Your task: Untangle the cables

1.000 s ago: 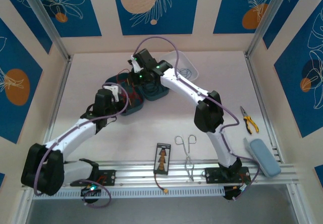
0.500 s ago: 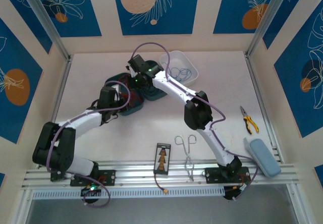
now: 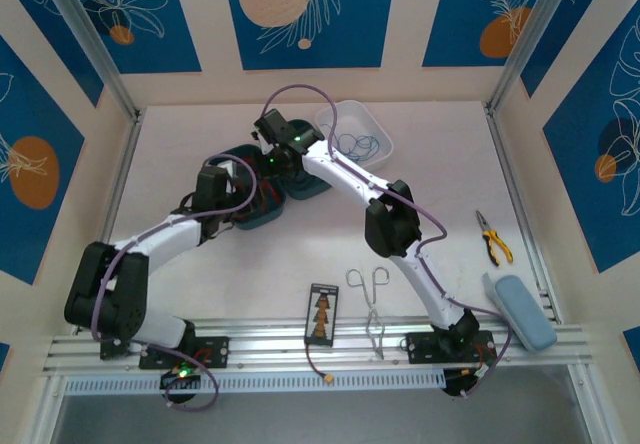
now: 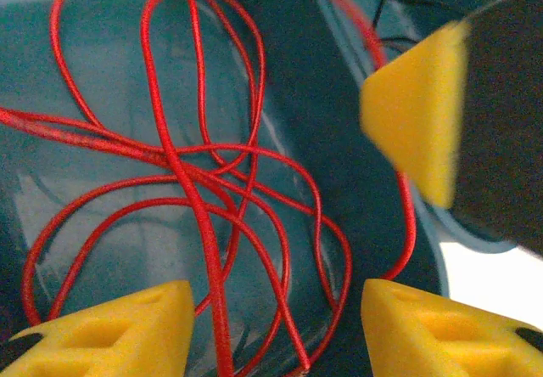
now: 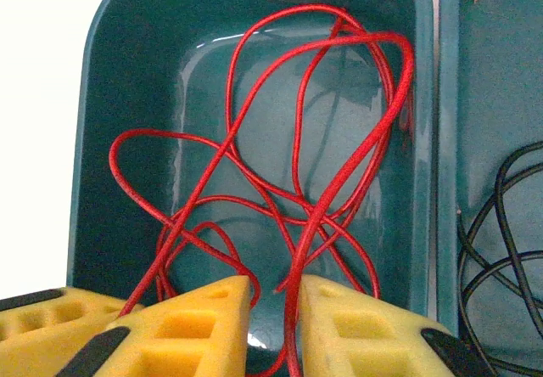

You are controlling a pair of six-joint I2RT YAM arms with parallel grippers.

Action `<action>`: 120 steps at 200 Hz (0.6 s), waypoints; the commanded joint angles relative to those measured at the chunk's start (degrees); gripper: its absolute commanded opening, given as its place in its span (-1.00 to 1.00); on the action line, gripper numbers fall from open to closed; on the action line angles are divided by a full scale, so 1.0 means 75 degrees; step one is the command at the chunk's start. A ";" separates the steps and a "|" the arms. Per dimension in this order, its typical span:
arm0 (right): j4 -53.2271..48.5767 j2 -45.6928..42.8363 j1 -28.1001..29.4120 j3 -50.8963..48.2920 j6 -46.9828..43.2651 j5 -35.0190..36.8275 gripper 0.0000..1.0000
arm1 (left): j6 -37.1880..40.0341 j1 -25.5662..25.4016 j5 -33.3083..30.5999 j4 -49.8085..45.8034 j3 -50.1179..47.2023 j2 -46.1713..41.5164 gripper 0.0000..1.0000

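Top external view: a pale counter (image 3: 450, 164) sits inside walls patterned in blue and cream. The white left arm (image 3: 160, 239) and white right arm (image 3: 345, 174) both reach to the middle. There, a dark teal plastic tray (image 3: 262, 216) touches a second teal tray (image 3: 312, 186). Behind them, near the far wall, a white rectangular tray (image 3: 378, 122) holds a thin blue cable (image 3: 355, 144) in loose loops. Along the near edge lie a small black card (image 3: 322, 314) and silver scissor-like forceps (image 3: 370, 304). Yellow-handled pliers (image 3: 492, 239) and a blue-grey case (image 3: 520, 309) lie on the right.

Left wrist view: the left hand (image 4: 276, 296) is open, its two yellow foam pads (image 4: 110, 326) well apart. It hangs over the first teal tray, where a thin red cable (image 4: 178, 173) lies in many crossing loops. Several red strands run through the gap between the pads, and neither pad visibly presses on them. One yellow pad of the other hand (image 4: 416, 114) hangs at upper right, above the tray's rim.

Right wrist view: the right hand (image 5: 276, 292) is low over the same tray, its jaws only slightly apart. One red strand passes up through the narrow gap, which is wider than the strand. The red loops spread across the tray floor towards its far wall. In the second teal tray, just to the right, lies a thin black cable (image 5: 501, 250) in curved loops.
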 commanded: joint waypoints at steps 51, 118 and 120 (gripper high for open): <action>-0.0178 0.0015 0.0062 0.0139 -0.0111 0.0074 -0.61 | 0.0149 0.0105 -0.0754 -0.0778 0.0273 -0.1527 0.46; -0.0360 -0.0094 0.0117 0.0078 -0.0162 0.0091 -0.65 | 0.0450 0.0115 -0.1245 -0.1526 0.0279 -0.2600 0.88; -0.0374 -0.0116 0.0120 0.0073 -0.0172 0.0101 -0.65 | 0.0465 0.0113 -0.1291 -0.1564 0.0279 -0.2636 0.91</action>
